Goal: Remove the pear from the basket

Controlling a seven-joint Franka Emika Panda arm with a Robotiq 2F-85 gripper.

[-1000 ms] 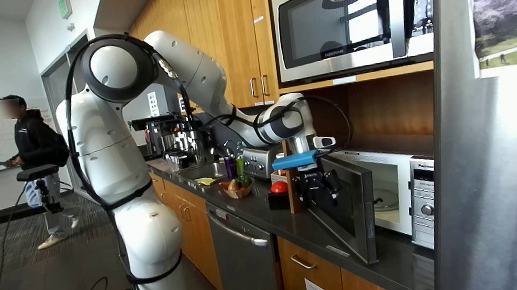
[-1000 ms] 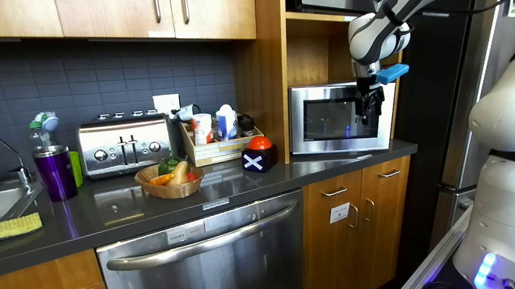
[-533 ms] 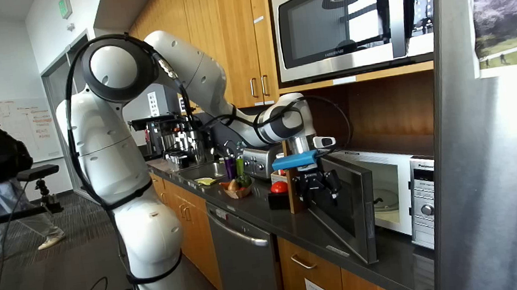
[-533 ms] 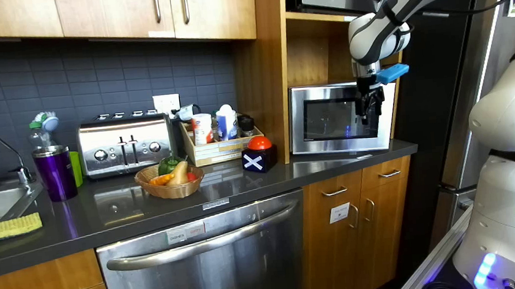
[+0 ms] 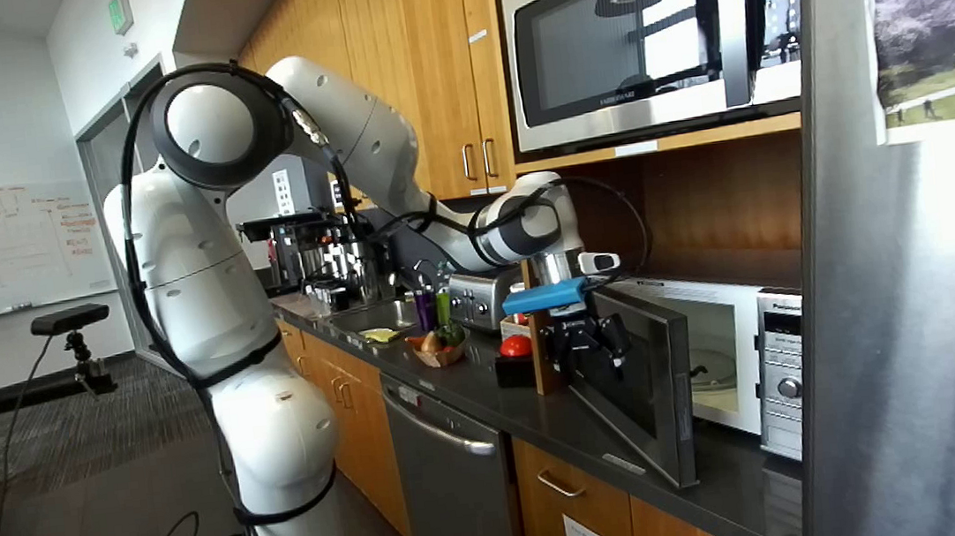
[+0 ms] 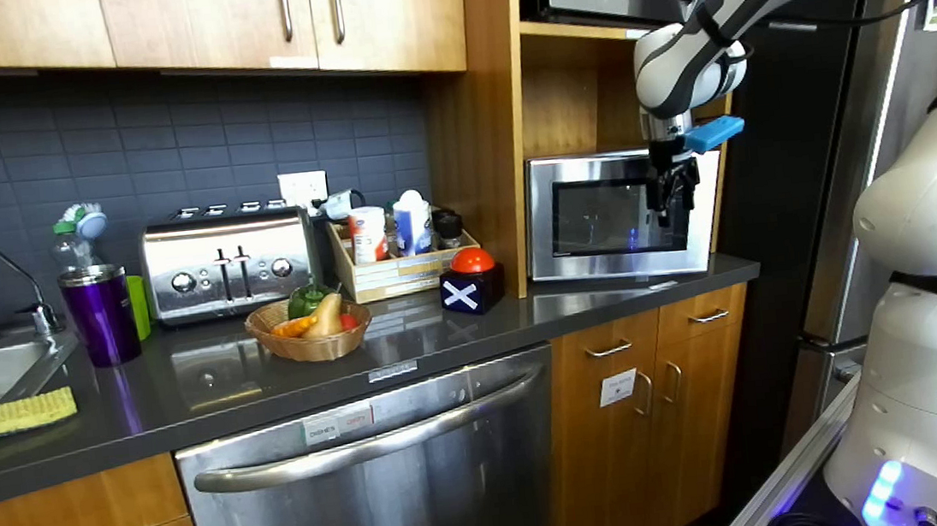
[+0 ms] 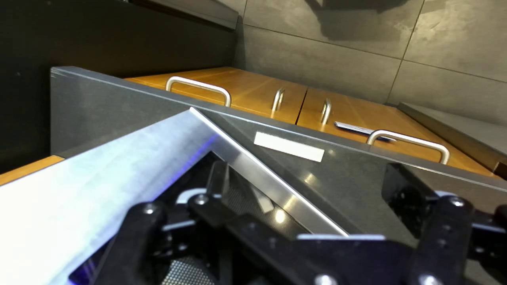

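The yellow-tan pear leans in a round wicker basket on the dark counter, beside a green pepper, an orange item and a red item. The pear and basket show small in an exterior view. My gripper points down by the open lower microwave's door, well apart from the basket. It also shows in an exterior view. In the wrist view the gripper has its two fingers wide apart with nothing between them. Pear and basket are out of the wrist view.
The microwave door stands open over the counter. A wooden upright panel and a red-button box stand between gripper and basket. A toaster and a wooden crate stand behind the basket. A purple tumbler is near the sink.
The arm, gripper, basket and pear show no visible movement. A person in the background has walked left, mostly out of an exterior view.
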